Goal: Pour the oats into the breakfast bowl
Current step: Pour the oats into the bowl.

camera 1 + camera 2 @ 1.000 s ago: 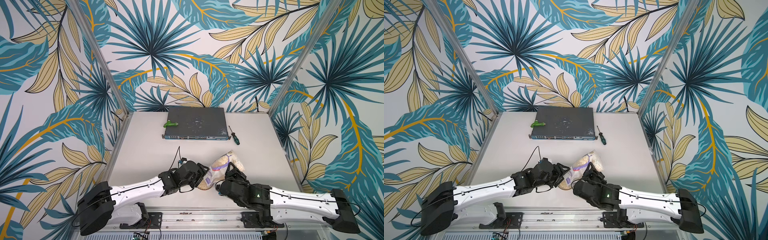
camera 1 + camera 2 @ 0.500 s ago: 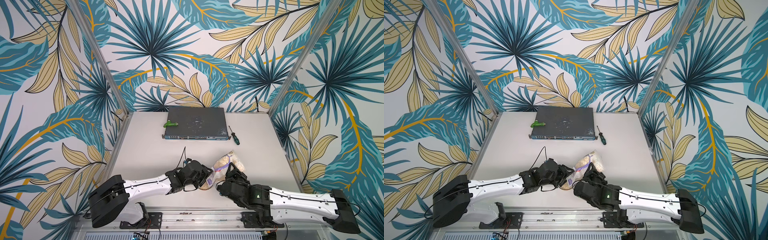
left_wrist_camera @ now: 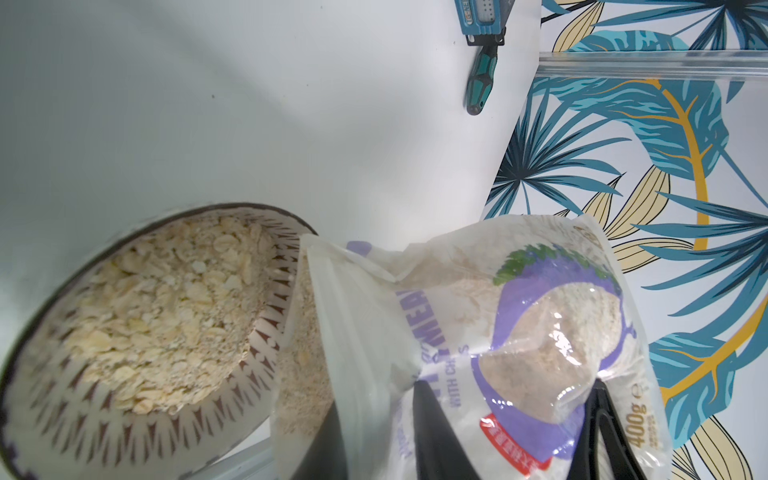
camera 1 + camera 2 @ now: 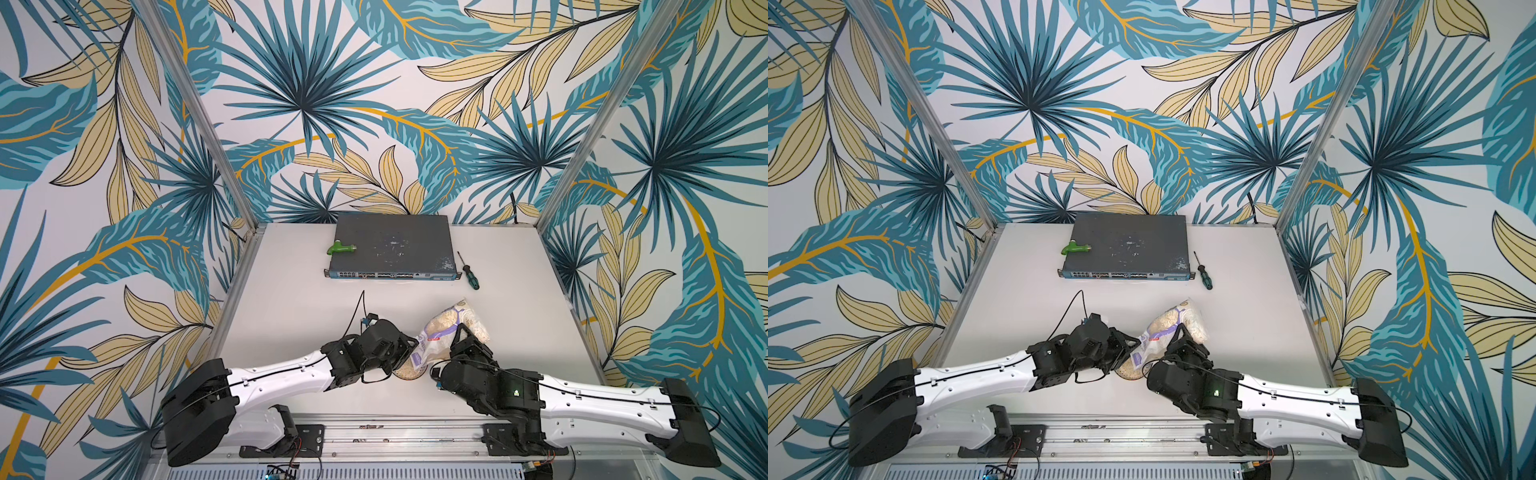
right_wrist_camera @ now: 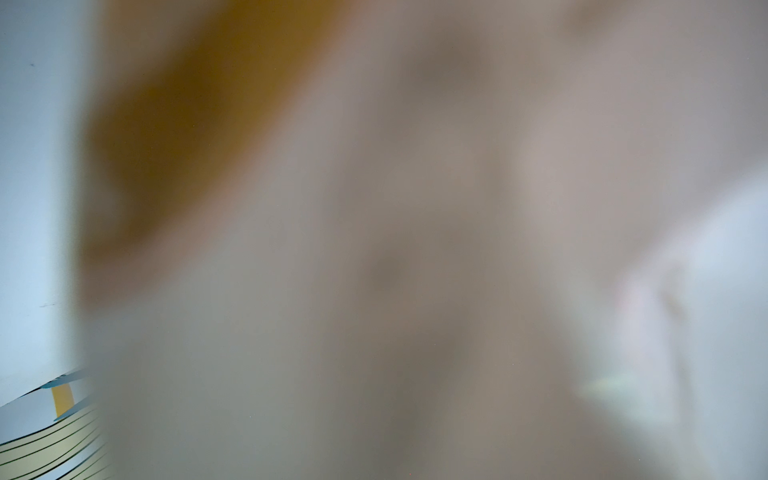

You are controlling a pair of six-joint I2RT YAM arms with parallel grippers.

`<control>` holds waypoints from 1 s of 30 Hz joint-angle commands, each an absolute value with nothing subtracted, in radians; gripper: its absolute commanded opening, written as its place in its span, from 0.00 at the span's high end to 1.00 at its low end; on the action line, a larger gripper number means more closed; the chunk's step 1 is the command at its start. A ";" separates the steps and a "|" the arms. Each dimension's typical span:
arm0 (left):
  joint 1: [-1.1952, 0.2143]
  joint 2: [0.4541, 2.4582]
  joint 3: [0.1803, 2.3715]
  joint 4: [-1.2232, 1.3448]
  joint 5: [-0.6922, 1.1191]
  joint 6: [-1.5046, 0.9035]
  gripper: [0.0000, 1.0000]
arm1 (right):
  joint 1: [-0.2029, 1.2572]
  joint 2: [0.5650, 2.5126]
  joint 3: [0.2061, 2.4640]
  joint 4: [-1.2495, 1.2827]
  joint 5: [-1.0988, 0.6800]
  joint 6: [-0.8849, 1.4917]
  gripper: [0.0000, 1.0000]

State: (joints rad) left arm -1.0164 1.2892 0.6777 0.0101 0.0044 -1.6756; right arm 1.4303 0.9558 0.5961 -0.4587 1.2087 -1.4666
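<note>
The oats pouch (image 4: 449, 328) hangs tilted, mouth down, over the breakfast bowl (image 4: 405, 371) near the table's front in both top views. The patterned bowl (image 3: 145, 324) holds a heap of flakes, and the pouch (image 3: 519, 316) mouth rests at its rim. My left gripper (image 3: 374, 399) has its black fingers (image 3: 436, 432) on either side of the pouch's open edge, with plastic film between them. My right gripper (image 4: 464, 334) clasps the pouch body from the right. The right wrist view is blurred out by the pouch (image 5: 415, 208) against the lens.
A dark network switch (image 4: 392, 247) lies at the back with a green tool (image 4: 341, 248) on its left corner. A green-handled screwdriver (image 4: 468, 271) lies to its right. Patterned walls enclose the table on three sides.
My left gripper has stayed at the pouch's mouth and its jaws have narrowed onto the film. The right gripper and the pouch have stayed in place.
</note>
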 commanded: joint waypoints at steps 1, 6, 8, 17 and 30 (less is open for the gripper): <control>-1.012 1.311 0.704 0.015 0.003 -1.656 0.74 | 1.436 0.951 0.618 -0.385 1.318 -1.464 1.00; -1.012 1.371 0.709 0.060 0.051 -1.654 0.83 | 1.435 0.946 0.624 -0.350 1.336 -1.476 1.00; -1.012 1.373 0.705 0.063 0.055 -1.654 0.85 | 1.436 0.943 0.629 -0.316 1.346 -1.493 1.00; -1.012 1.341 0.684 0.049 0.037 -1.653 0.86 | 1.436 0.949 0.607 -0.157 1.346 -1.582 1.00; -1.015 1.346 0.664 0.062 0.058 -1.664 0.87 | 1.442 0.931 0.601 -0.179 1.346 -1.586 1.00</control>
